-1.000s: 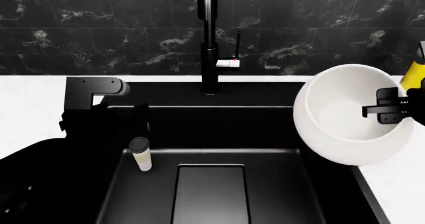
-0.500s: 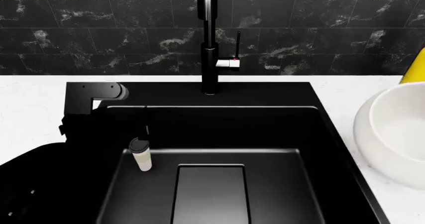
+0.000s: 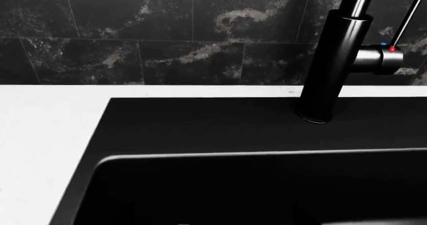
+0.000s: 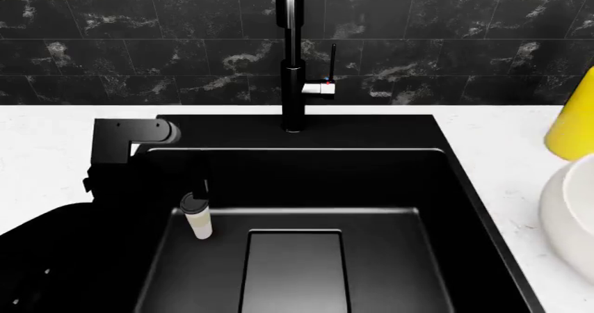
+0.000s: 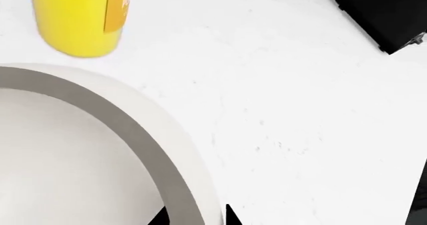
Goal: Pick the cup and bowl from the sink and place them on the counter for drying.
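White speckled counter [image 4: 483, 153] (right of sink [image 4: 307, 257]): bowl [image 4: 571, 222] beside yellow bottle [image 4: 574, 122].

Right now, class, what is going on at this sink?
A two-armed robot is clearing a black sink. The white bowl is over the counter at the right, near a yellow bottle. The small cup stands in the basin, with the left arm close beside it.

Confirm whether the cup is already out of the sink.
No, the cup stands inside the sink, near the basin's left wall in the head view.
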You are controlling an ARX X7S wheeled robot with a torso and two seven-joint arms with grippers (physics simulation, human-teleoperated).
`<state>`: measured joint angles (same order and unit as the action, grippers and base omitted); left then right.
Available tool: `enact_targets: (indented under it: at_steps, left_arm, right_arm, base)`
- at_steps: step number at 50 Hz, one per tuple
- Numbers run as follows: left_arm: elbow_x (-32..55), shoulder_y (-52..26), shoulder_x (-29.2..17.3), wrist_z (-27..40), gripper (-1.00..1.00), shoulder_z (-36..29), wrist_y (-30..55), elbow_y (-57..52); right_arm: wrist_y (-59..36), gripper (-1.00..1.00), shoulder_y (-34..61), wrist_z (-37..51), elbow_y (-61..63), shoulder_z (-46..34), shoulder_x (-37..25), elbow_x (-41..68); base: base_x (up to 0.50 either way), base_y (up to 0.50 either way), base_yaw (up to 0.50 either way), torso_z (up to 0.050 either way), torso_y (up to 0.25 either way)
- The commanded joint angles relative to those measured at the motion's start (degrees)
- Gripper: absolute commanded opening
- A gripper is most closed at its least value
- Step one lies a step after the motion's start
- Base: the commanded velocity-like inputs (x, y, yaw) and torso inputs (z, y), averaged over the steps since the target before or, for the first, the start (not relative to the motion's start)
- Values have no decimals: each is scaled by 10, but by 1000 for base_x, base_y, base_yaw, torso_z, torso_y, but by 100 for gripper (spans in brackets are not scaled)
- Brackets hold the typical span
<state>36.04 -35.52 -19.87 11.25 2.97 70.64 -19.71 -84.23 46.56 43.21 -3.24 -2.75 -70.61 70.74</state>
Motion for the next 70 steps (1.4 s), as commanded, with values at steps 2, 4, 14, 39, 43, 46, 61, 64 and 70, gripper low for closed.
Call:
enact_targets:
  at_steps: [2, 4, 14, 39, 43, 46, 61, 64, 70]
  left_arm:
    - [10, 11, 0, -7, 100, 6, -17, 1]
    - [10, 10, -1, -7, 100, 6, -18, 2]
    - [16, 9, -5, -3, 100, 10, -11, -2]
    - [17, -1, -2, -2, 100, -5, -19, 11]
    - [16, 1, 0, -2, 100, -10, -21, 12]
    - [17, -2, -1, 0, 100, -10, -19, 12]
    - [3, 4, 10, 8, 100, -34, -30, 42]
    - [2, 2, 14, 12, 100, -38, -31, 45]
    - [0, 2, 20, 17, 100, -40, -33, 52]
  right_arm:
    - [22, -100, -33, -17, -8, -13, 0, -10]
    - [24, -100, -32, -18, -10, -15, 3, -9]
    - [40, 100, 12, -25, -12, -26, 12, -24]
    - [11, 100, 137, -41, 28, -87, 16, -57]
    - [24, 100, 145, -50, 38, -66, 35, -28]
    - [76, 100, 151, -78, 68, -41, 50, -17]
    - [82, 100, 176, -18, 154, 26, 124, 132]
    - [79, 100, 189, 2, 153, 26, 142, 159]
    - [78, 100, 206, 21, 152, 11, 177, 186]
  base:
    - [0, 0, 0, 0, 0]
    - [0, 0, 0, 0, 0]
    - [0, 0, 0, 0, 0]
    - [0, 0, 0, 0, 0]
    - [0, 0, 0, 0, 0]
    - [0, 0, 0, 0, 0]
    - [0, 0, 0, 0, 0]
    - [0, 0, 0, 0, 0]
    - [0, 0, 0, 0, 0]
